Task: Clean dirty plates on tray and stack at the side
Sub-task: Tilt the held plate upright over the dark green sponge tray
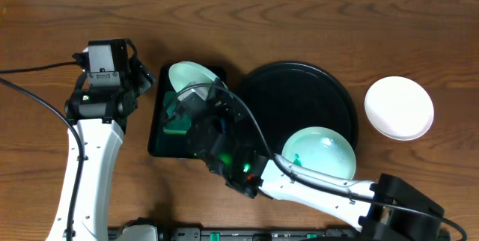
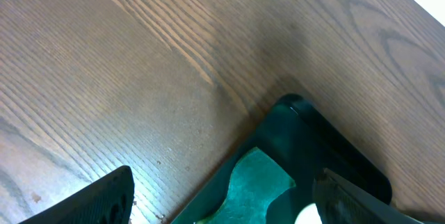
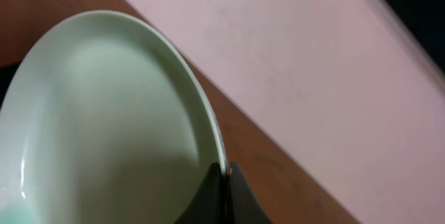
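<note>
My right gripper (image 3: 224, 182) is shut on the rim of a pale mint-green plate (image 3: 104, 120) and holds it tilted over the rectangular black tray (image 1: 157, 132); the plate shows overhead (image 1: 188, 76) above a green sponge (image 1: 178, 125). A second mint-green plate (image 1: 319, 153) with a green smear lies on the large round black tray (image 1: 292, 91). A white plate (image 1: 399, 107) lies on the table to the right. My left gripper (image 2: 222, 206) is open and empty at the left edge of the rectangular tray (image 2: 327, 147), high above the table.
A black cable (image 1: 30, 95) runs across the table at the left. The right arm (image 1: 314, 185) reaches across the front of the round tray.
</note>
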`<control>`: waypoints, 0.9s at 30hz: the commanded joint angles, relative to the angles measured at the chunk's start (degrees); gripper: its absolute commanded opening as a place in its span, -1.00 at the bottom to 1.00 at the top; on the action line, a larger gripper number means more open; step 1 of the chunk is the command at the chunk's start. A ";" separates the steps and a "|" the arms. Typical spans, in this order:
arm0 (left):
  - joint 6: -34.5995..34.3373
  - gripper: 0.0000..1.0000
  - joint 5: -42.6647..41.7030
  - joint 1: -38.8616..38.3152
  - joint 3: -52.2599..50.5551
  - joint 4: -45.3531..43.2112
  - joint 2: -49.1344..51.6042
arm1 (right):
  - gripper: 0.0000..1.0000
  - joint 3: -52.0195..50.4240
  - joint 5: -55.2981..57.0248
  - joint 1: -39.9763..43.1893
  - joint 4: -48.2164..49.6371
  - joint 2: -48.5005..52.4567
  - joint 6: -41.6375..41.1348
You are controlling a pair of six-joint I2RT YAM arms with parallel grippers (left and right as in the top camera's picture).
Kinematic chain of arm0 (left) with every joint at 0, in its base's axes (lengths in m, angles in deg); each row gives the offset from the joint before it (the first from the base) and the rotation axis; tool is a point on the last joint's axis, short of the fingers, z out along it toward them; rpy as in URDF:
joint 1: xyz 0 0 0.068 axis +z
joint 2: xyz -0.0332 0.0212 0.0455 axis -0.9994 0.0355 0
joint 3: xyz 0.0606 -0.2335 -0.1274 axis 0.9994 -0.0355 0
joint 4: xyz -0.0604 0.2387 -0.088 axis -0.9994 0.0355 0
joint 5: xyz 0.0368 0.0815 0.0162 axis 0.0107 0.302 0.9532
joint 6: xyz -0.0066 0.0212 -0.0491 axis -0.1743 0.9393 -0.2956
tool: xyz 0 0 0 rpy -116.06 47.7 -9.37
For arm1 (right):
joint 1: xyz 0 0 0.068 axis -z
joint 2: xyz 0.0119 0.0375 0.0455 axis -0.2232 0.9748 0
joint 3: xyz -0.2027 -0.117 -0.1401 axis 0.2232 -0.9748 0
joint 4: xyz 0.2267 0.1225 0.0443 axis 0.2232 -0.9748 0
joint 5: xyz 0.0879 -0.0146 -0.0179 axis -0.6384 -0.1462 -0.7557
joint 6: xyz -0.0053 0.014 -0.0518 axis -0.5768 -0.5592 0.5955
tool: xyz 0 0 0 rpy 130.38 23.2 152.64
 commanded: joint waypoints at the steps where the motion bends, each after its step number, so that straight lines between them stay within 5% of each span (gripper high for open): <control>1: -0.46 0.64 0.35 0.35 0.61 0.17 -0.09 | -0.98 1.22 4.98 -1.60 2.49 0.11 6.73; 10: -0.46 0.64 0.35 0.35 0.61 0.17 -0.09 | -0.98 1.22 15.98 -2.91 10.84 0.11 8.63; 27: -0.46 0.65 0.35 0.35 0.61 0.17 -0.09 | -0.98 1.22 16.26 -4.22 14.29 0.11 12.52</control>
